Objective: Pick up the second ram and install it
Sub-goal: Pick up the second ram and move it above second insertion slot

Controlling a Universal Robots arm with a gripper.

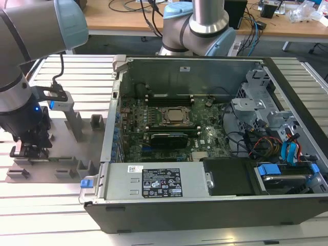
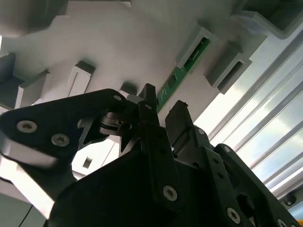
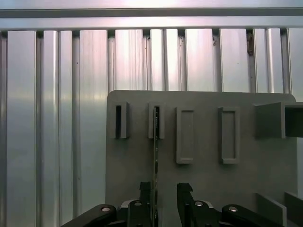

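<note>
The second ram is a thin green stick standing on edge in a slot of the grey holder plate. Its green face shows in the second wrist view, running down between my fingers. My gripper is open and straddles the stick's near end, with one fingertip close beside it and the other fingertip a gap away. In the exterior view my gripper hangs low over the holder plate at the exterior view's left, outside the computer case.
The open computer case lies to the exterior view's right of the plate, with the CPU socket mid-board and a black card in front of it. Raised grey blocks stand on the plate. Slatted aluminium table surrounds the plate.
</note>
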